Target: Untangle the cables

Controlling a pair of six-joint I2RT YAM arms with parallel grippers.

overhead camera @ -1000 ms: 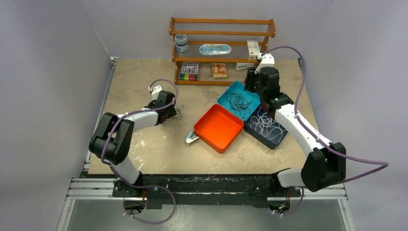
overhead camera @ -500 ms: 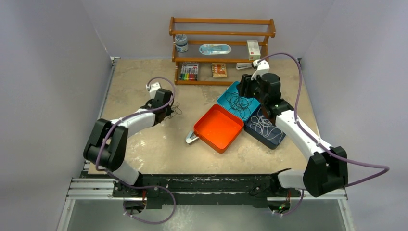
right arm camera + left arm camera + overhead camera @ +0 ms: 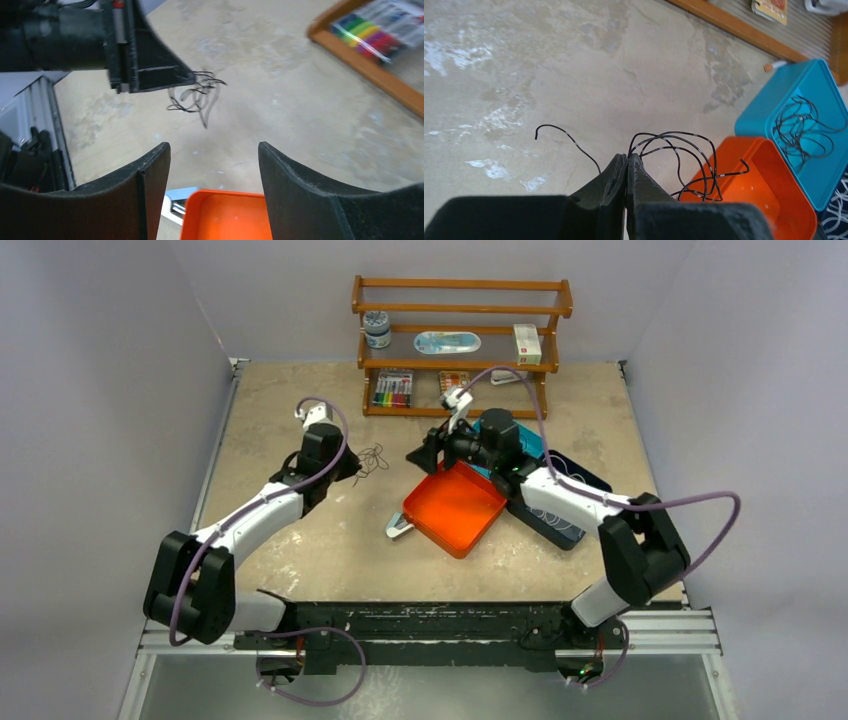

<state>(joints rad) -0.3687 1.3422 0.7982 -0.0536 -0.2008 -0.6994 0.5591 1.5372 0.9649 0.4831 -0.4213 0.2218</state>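
- The orange tray (image 3: pixel 455 508) sits near the middle of the desk (image 3: pixel 300 540), just under the right arm. A low sweep of that arm could knock its far rim and shove it.
- The left pincer (image 3: pixel 626 159) is clamped fully shut on a small knot of black cable (image 3: pixel 674 155), held left of the orange tray over bare desk. Only a strand or two sits between the pads, so I judge the grip thin; a sideways tug could pull the wire free.
- One loose end (image 3: pixel 538 131) curls out to the left. If the knot is dragged low, that end may catch on the desk and tighten the loops rather than free them.
- The right pincer (image 3: pixel 212 147) is spread wide and empty, aimed left at the knot but apart from it. Closing on several loops at once would lock the tangle. It could also bump the left fingers, which are close to the wire.
- Further right, more black cables (image 3: pixel 799 125) lie in the teal tray (image 3: pixel 754 125), and white cables (image 3: pixel 836 212) lie in a dark tray beside it. Both lots are under the right arm's wrist and forearm, which could hook them
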